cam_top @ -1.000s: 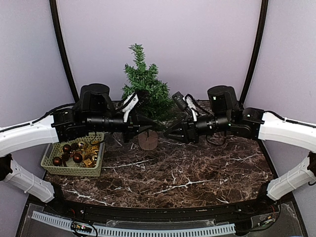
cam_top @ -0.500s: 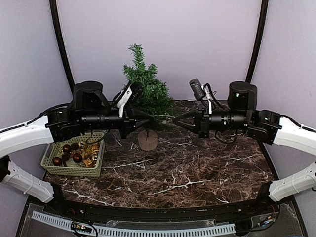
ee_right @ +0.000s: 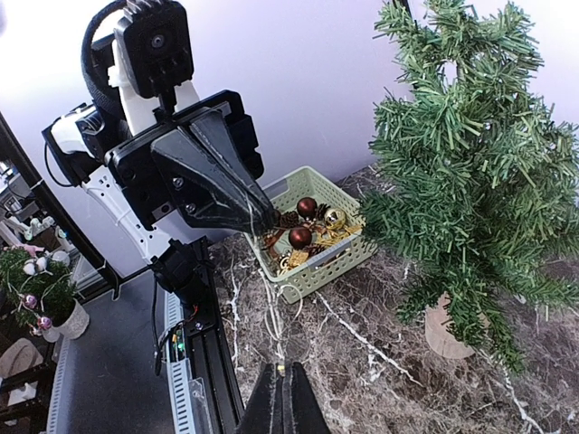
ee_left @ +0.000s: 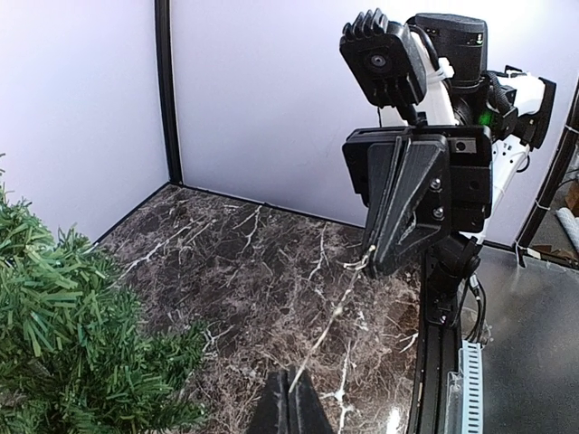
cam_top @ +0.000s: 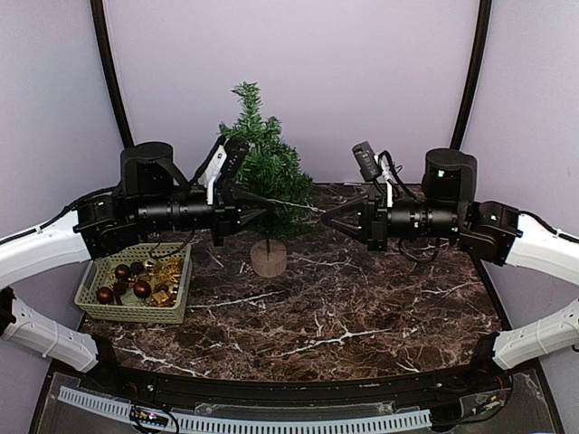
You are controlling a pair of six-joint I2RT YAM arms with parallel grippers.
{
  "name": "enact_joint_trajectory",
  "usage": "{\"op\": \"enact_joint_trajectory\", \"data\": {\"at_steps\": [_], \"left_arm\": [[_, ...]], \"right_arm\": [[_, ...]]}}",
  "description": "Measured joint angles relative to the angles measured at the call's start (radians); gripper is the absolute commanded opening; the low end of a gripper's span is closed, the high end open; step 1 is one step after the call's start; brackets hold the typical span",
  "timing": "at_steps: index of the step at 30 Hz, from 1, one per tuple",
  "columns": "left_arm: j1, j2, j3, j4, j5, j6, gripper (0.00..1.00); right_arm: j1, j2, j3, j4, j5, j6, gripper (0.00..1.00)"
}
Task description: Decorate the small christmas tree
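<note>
Top view looks down over the worktop (cam_top: 362, 316) from behind. Wrist views face each other closely: left sees the right gripper (ee_left: 373, 259), right the left gripper (ee_right: 266, 224); all share the tree (cam_top: 262, 176).

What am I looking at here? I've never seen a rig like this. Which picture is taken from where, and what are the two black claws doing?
These are two robot arms fixed at the near edge of a marble table. The wide picture looks down from above and behind them. The other two pictures come from a camera on each wrist, and each one faces the opposite arm.

The small christmas tree stands on a wooden stump toward the back. At the left sits a green basket of ornaments.

The left gripper and right gripper are both shut. Each pinches one end of a thin strand stretched between them, close by the tree.
</note>
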Motion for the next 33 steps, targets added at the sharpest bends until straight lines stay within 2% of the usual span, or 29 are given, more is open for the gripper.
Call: {"op": "enact_joint_trajectory", "data": {"at_steps": [18,33], "left_arm": [[0.011,0.026,-0.002,0.015,0.083,0.001,0.00],[0.011,0.055,-0.002,-0.014,0.168,0.040,0.00]], "right_arm": [[0.000,0.116,0.040,0.010,-0.047,-0.016,0.00],[0.000,0.143,0.052,0.122,-0.046,-0.022,0.00]]}}
